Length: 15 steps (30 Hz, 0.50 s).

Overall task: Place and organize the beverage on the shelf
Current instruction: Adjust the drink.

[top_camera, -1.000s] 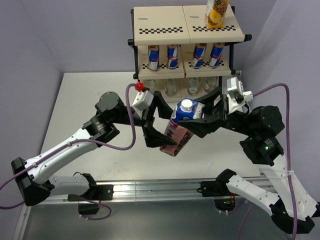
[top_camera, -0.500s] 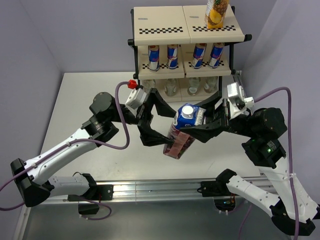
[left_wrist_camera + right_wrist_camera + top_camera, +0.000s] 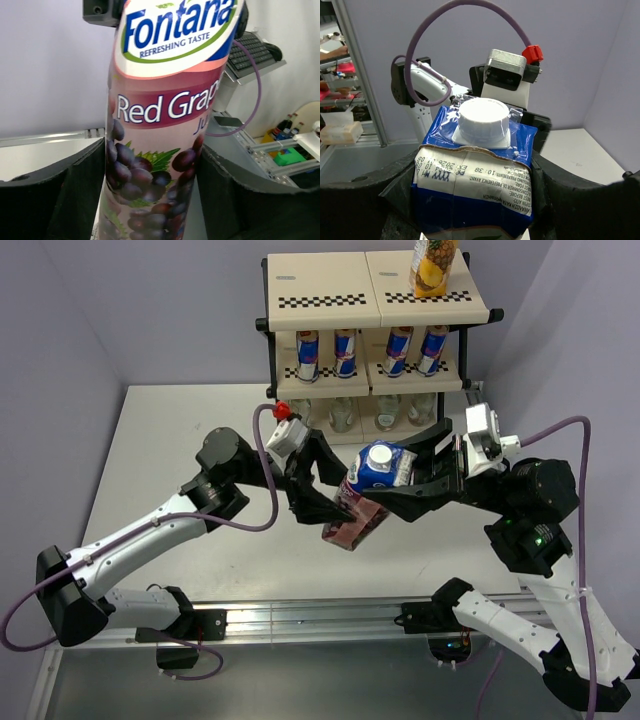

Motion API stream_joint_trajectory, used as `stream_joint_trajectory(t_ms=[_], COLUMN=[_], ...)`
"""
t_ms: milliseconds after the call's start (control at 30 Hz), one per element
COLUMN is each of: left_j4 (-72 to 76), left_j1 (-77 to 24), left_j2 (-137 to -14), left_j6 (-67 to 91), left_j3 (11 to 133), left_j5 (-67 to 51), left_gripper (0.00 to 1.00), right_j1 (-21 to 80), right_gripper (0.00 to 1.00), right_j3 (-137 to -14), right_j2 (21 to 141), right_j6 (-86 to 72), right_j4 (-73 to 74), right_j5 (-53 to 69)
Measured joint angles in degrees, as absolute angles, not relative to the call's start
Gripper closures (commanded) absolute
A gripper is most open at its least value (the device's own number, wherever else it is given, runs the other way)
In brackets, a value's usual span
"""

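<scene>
Far side: shelf (image 3: 320,285) against the back wall.
- Top tier: yellow carton (image 3: 433,265) upright on the right-hand board.
- Middle tier: four cans (image 3: 345,352) in a row.
- Bottom tier: clear bottles (image 3: 342,415), partly hidden behind the frame and the arms.

The left arm's wrist housing (image 3: 288,436) sits just near of the shelf's lower-left front. The right wrist camera (image 3: 480,428) is close to its lower-right post. Purple cables (image 3: 262,490) loop off both wrists beside the carton.

Purple carton (image 3: 372,472) is off the table (image 3: 170,440), in the air at mid-table between the two arms and well near of the shelf. It's tilted, with the white cap up and leaning far-right and the base toward the near-left.

Right gripper (image 3: 395,482) is clamped on the carton's upper end, just under the blue shoulder. Its wrist view shows a finger pressed on each side.

Left gripper (image 3: 338,512) takes the lower body from the left. In its wrist view the jaws stand wide, with both pads against the grape-print sides and no gap showing, so it reads as gripping the carton.

Background in the left wrist view: keyboard (image 3: 252,50) on a bench to the right.
</scene>
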State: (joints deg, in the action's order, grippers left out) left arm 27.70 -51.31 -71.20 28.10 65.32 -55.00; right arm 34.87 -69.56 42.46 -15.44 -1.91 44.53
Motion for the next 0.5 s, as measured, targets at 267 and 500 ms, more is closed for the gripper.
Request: stream_joint_trajectory(t_ms=[267,500], left_j4=[29.7,29.7], left_j1=[-51.1,-51.1], left_j2=[-72.9,-72.9], left_j6=[29.3,29.2], left_j3=[65.5,65.6], left_j5=[-55.9,-55.5], left_gripper=[1.00,1.00], right_j1=[34.7,34.8], right_gripper=[0.84,0.32], right_j3=[-69.6,-69.6], right_j2=[42.4,41.9], right_j6=[-14.7,-14.0], right_j4=[-1.1,0.1], right_j5=[44.1,42.6])
